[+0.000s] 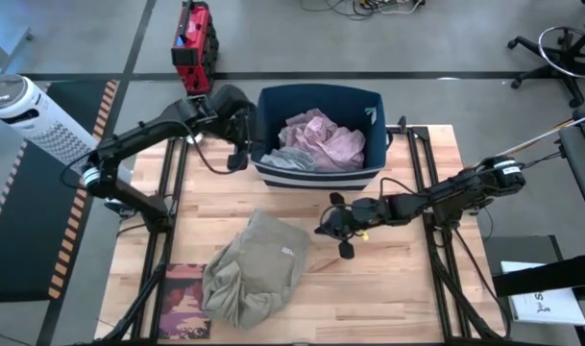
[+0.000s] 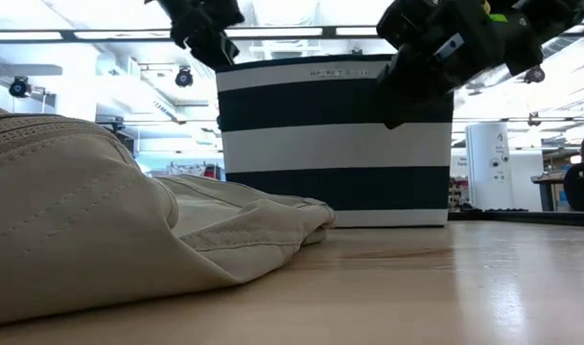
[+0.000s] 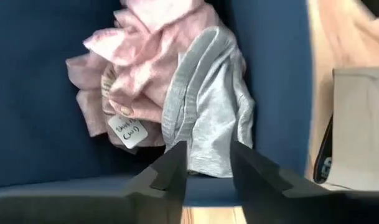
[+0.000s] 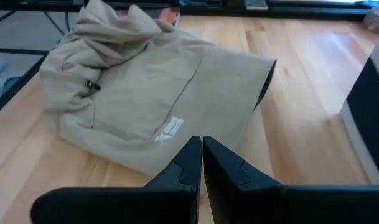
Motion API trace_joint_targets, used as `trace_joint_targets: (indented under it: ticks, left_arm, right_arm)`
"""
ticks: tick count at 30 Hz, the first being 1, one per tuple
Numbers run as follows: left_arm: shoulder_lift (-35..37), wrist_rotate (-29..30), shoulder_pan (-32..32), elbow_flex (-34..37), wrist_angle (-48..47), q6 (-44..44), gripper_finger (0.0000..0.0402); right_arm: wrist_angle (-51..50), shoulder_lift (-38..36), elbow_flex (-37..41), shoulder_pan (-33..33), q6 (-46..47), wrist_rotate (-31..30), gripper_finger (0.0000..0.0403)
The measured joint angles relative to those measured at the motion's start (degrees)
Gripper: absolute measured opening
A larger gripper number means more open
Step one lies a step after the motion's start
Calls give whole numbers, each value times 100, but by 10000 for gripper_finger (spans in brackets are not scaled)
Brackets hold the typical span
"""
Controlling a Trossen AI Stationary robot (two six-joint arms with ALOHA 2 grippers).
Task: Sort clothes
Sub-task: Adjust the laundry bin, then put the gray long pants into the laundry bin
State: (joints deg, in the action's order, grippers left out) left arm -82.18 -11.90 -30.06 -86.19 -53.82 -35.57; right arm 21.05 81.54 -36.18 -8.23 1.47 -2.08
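The wooden counter (image 1: 388, 288) stands on a grey floor, and a striped blue basket (image 1: 316, 175) sits at its back. That basket is the landmark here.

Inside the basket lie a pink garment (image 1: 323, 137) and a grey one (image 3: 208, 118). A big khaki garment (image 1: 258, 269) lies in a heap on the counter, in front of the basket. It looks like the next one to sort.

The right pincer (image 1: 338, 226) hangs in front of the basket, just beside the khaki heap. Its two fingers are pressed together and hold nothing. I think it must spread them first, then go down onto the cloth.

The left pincer (image 1: 239, 159) hovers at the basket's left wall, fingers apart and empty.

A book (image 1: 184, 300) lies near the front left edge, touching the khaki heap. There is lots of bare wood to the right of the heap. The basket wall is tall, so the cloth must go up high to get in.
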Motion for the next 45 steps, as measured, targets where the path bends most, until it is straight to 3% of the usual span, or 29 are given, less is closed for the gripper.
trace_joint_targets:
  ticks: [4,8,13,19,28,37,45]
  left_arm:
    - [284,22,61,-27,23,90,152]
    - [569,242,130,-27,9,282,188]
    - [970,245,252,-27,-3,468,210]
    - [1501,243,405,94,25,821,206]
    - [2735,239,902,1431,680,1460,190]
    - [3935,234,2083,3094,1680,2482,194]
    - [4156,443,3466,4407,2141,3698,189]
  right_arm:
    - [-873,-48,-250,65,-234,-983,0]
    - [-1391,-48,-364,345,-268,-1376,0]
    - [-1382,-52,-374,799,-263,-1397,0]
    - [-1384,-52,-374,1025,-400,-1378,0]
    - [-1453,-160,-372,570,-615,-381,7]
    - [-1590,-258,-482,-168,-449,-358,100]
    - [-1684,146,-774,-836,-408,-681,186]
